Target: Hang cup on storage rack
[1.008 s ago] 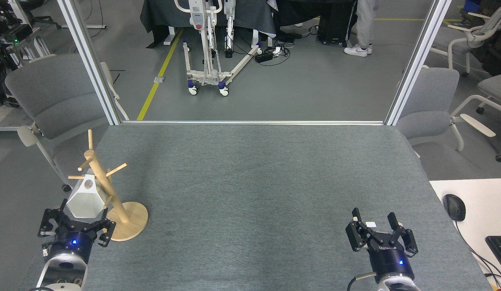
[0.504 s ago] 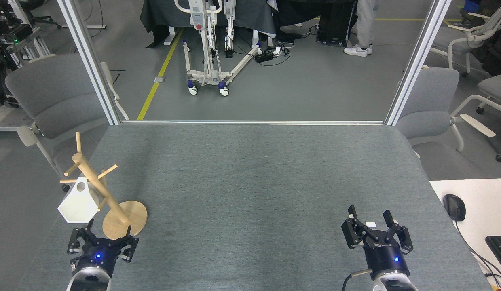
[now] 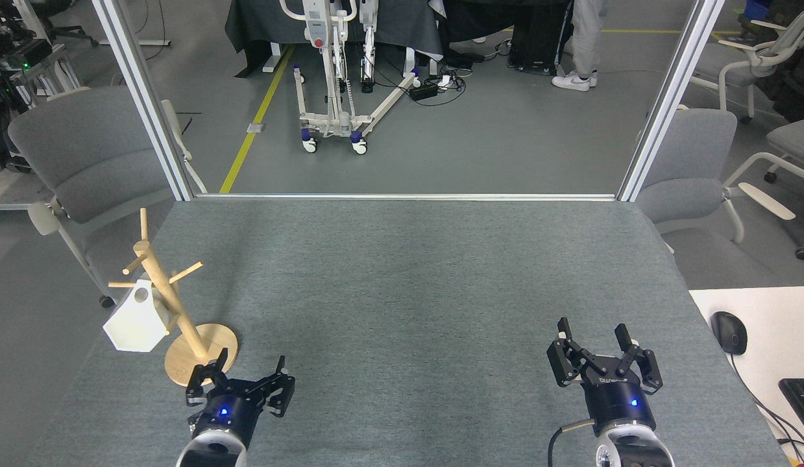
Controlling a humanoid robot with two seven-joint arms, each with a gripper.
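- The cup (image 3: 137, 320) hangs on the storage rack (image 3: 174, 318) at the table's (image 3: 414, 272) left edge.
- The left gripper (image 3: 243, 375) and right gripper (image 3: 597, 342) are spread wide and empty, open tabletop between them.

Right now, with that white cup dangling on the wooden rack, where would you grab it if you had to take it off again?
Probably by the faceted body of the cup, coming from the near left side with the left tool. The cup hangs by its holed tab on a peg of the rack, so the tab is taken and the pole blocks the right side; only the wide lower body hangs free.
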